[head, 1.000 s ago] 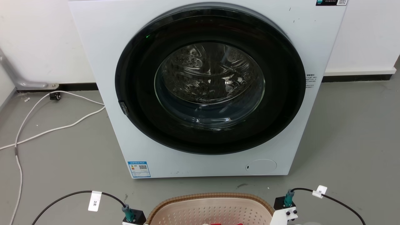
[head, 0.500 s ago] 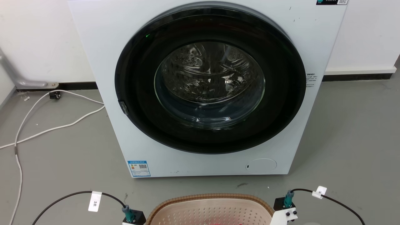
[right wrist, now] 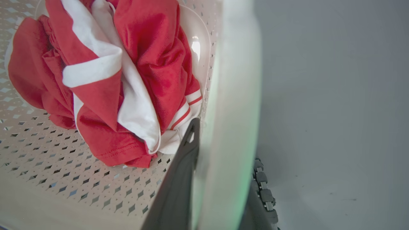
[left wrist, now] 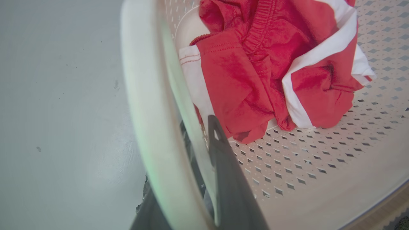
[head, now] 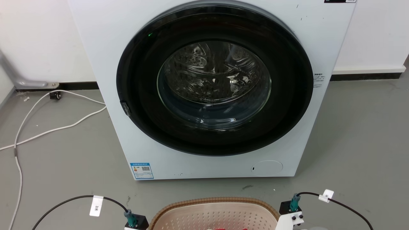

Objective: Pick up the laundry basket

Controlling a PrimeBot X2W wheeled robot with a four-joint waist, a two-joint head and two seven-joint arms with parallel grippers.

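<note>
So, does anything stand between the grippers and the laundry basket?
Nothing visible does. The left gripper straddles one white handle of the laundry basket, one finger inside and one outside; the right gripper straddles the other handle likewise. The red garment lies inside, beside the inner fingers, not between.

laundry basket [head: 214, 220]: cream plastic, tiny diamond-shaped holes all over
basket rim [head: 217, 200]: brown, woven-look pattern
basket handle [left wrist: 143, 95]: plain white, slight greenish tint along the edge
clothes [left wrist: 249, 80]: bright red with wide white bands, plus some thin red-and-white striped trim
washing machine [head: 96, 64]: white body
door [head: 137, 95]: glossy black ring around clear glass
drum [head: 214, 73]: shiny silver, dotted with holes
label [head: 142, 171]: blue and white, at the machine's lower left corner
floor [head: 351, 127]: flat grey, a few dark scuffs
floor cable [head: 57, 129]: white
left gripper fingers [left wrist: 223, 166]: dark grey
right gripper fingers [right wrist: 179, 185]: same dark grey
robot cables [head: 64, 202]: black, white tags, teal plugs
</note>
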